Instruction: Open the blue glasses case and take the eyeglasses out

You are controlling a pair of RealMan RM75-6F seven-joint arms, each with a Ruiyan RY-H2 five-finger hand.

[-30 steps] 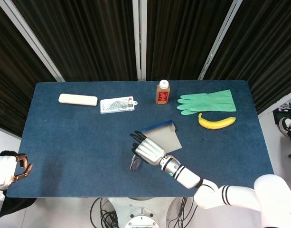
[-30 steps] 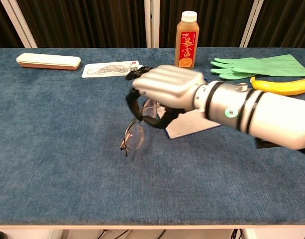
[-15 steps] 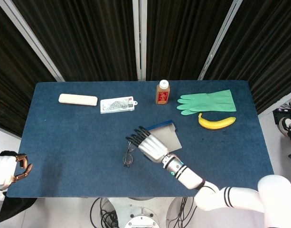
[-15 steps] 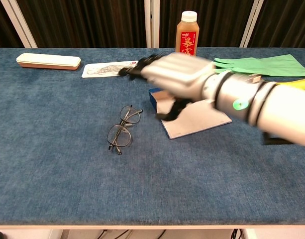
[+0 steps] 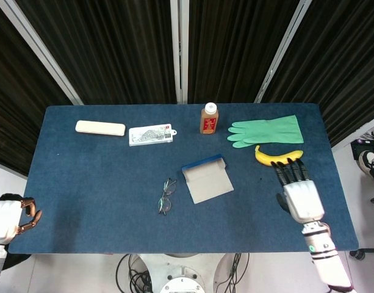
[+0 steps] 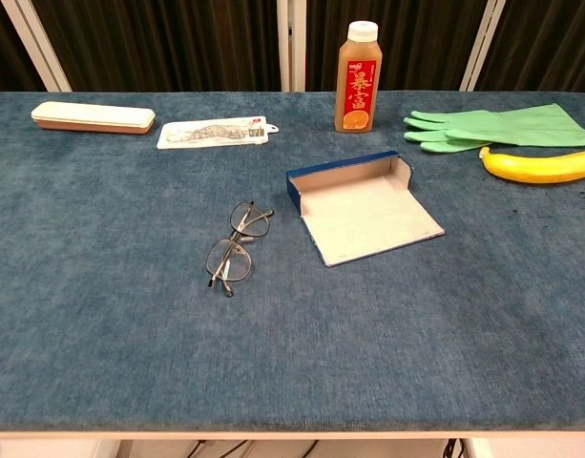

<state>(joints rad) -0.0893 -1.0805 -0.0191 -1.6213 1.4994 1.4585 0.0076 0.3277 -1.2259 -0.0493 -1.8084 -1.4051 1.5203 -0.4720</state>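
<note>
The blue glasses case (image 5: pixel 206 179) (image 6: pixel 361 207) lies open and flat mid-table, pale lining up. The thin-framed eyeglasses (image 5: pixel 165 196) (image 6: pixel 235 246) rest on the cloth just to its left, apart from it. My right hand (image 5: pixel 298 191) hovers at the table's right side, fingers spread and holding nothing, just below the banana; the chest view does not show it. My left hand (image 5: pixel 27 218) sits off the table's near left corner with its fingers curled in, nothing in them.
A juice bottle (image 5: pixel 208 118) (image 6: pixel 357 76), a green rubber glove (image 5: pixel 266 130) (image 6: pixel 502 126) and a banana (image 5: pixel 277 157) (image 6: pixel 537 164) lie at the back right. A cream case (image 5: pixel 100 128) (image 6: pixel 92 116) and a flat packet (image 5: pixel 151 135) (image 6: pixel 214 132) lie at the back left.
My right hand let go of the eyeglasses, which now lie on the cloth left of the case, and drew back to the table's right side. The left hand stayed still.
</note>
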